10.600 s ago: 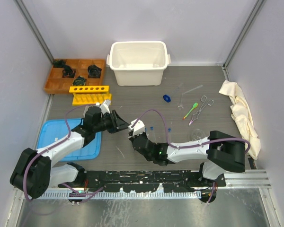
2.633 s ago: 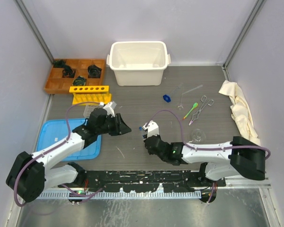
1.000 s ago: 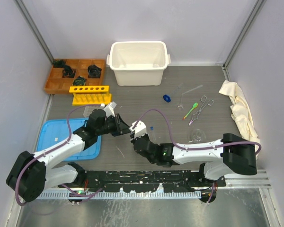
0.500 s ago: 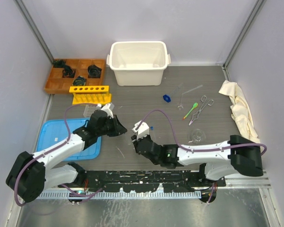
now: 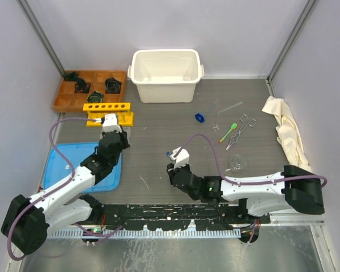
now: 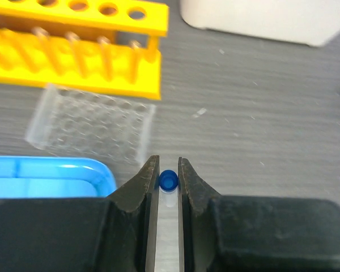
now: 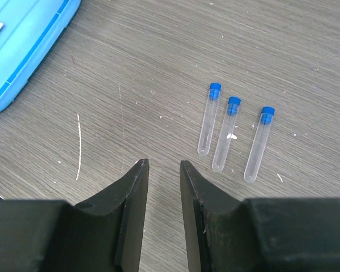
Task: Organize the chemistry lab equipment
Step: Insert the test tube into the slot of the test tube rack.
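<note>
The left gripper (image 6: 167,162) is clamped on a blue-capped glass tube (image 6: 168,182), cap end forward and aimed at the yellow tube rack (image 6: 73,48) just ahead, presumably for slotting into a hole (a clear dimpled plate (image 6: 93,127) lies between them). Further right, the right gripper (image 7: 163,164) hangs with jaws apart and empty near three capped tubes (image 7: 225,135) lying side by side, likely next in line. The bench (image 5: 170,122) is dark grey wood-grain, enclosed by pale lilac walls (image 5: 215,28).

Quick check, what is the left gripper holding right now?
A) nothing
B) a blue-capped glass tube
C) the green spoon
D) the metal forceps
B: the left wrist view shows the left gripper shut on a blue-capped tube, with the yellow rack ahead of it.
</note>
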